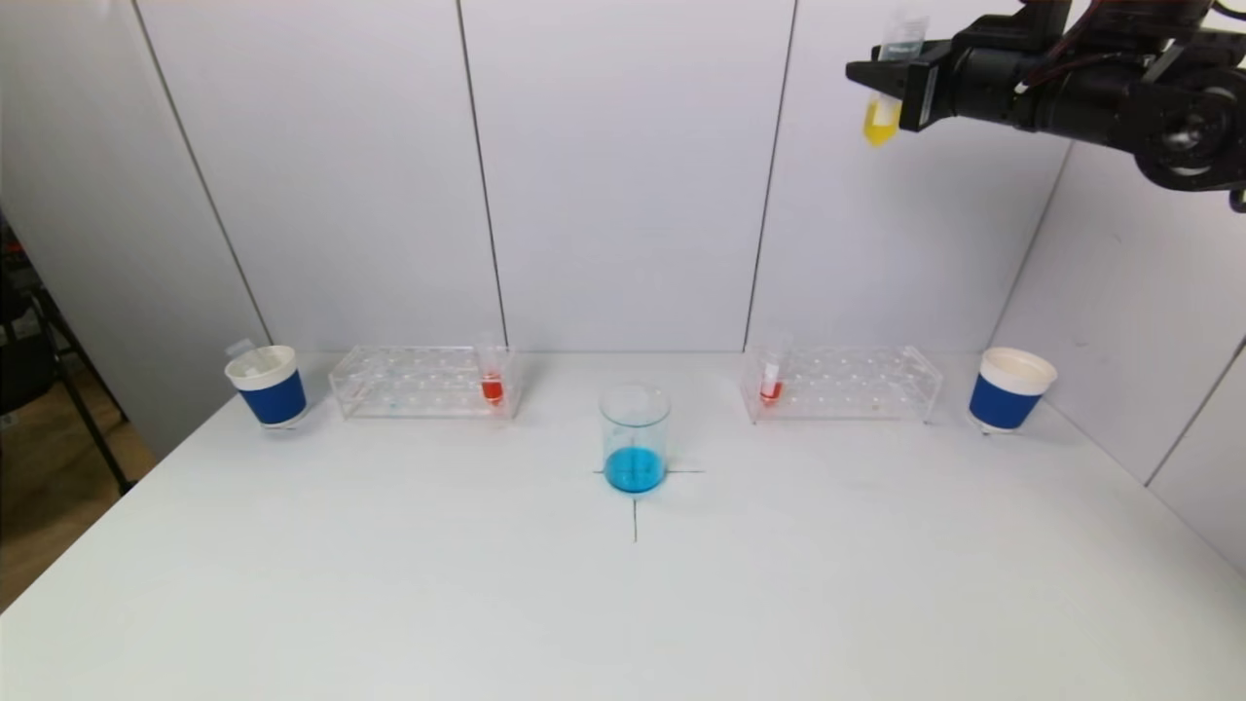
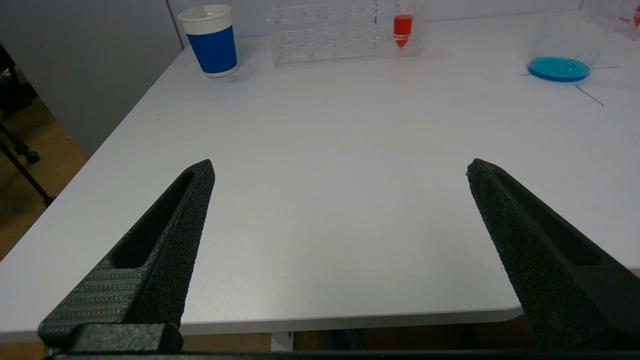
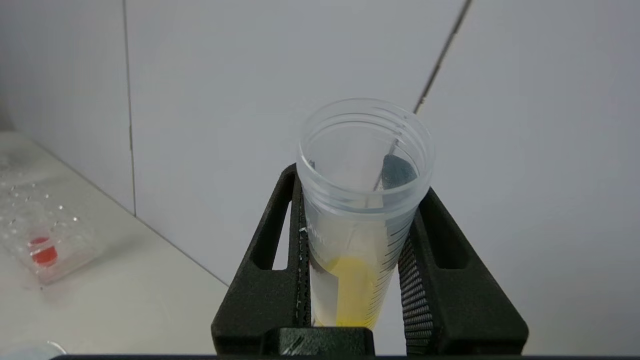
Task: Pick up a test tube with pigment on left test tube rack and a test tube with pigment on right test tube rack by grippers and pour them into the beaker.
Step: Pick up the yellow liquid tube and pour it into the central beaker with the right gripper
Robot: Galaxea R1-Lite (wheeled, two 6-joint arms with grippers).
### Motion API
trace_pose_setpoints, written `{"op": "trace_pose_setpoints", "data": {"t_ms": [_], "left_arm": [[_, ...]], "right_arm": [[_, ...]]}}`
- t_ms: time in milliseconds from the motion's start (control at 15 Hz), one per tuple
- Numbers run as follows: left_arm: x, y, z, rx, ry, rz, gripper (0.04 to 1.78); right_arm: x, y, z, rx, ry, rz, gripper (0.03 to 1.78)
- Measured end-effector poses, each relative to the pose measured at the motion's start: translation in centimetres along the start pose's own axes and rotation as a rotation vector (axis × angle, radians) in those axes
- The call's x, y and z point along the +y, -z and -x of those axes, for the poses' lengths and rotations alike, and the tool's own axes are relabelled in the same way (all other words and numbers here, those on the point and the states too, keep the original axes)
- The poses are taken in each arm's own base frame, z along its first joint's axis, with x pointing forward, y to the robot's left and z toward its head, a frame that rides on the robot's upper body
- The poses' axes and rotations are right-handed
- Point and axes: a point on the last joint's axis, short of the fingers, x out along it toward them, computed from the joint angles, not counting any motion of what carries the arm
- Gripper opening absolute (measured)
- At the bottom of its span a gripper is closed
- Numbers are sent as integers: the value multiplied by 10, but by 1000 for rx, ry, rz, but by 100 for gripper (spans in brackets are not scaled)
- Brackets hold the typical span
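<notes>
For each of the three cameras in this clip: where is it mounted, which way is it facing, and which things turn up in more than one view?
Head view: on the robot's head, looking forward and down at the table; only the right gripper shows, raised high, gripping a yellow tube.
Left wrist view: low at the table's near edge, facing across it; the left gripper open and empty.
Right wrist view: behind the right gripper, facing the wall.
Shared: the beaker of blue liquid, left rack and its red tube show in both head and left wrist views.

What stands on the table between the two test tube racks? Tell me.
Only the beaker holding blue liquid, between the left rack and the right rack, slightly nearer the robot; the head view shows this.
</notes>
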Motion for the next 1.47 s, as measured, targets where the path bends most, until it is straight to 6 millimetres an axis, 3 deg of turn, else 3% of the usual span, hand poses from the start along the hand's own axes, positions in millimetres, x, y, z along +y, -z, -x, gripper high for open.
{"op": "trace_pose_setpoints", "data": {"t_ms": [333, 667, 1000, 1467], "left_arm": [[0, 0, 0, 0, 0, 0, 176], [0, 0, 0, 0, 0, 0, 176], [0, 0, 0, 1, 0, 0, 176], [0, 0, 0, 0, 0, 0, 176]], "right_arm": [[19, 45, -37, -16, -170, 177, 55], [67, 81, -74, -37, -323, 299, 55], [102, 92, -89, -64, -409, 415, 55], [127, 117, -99, -168, -403, 584, 55]]}}
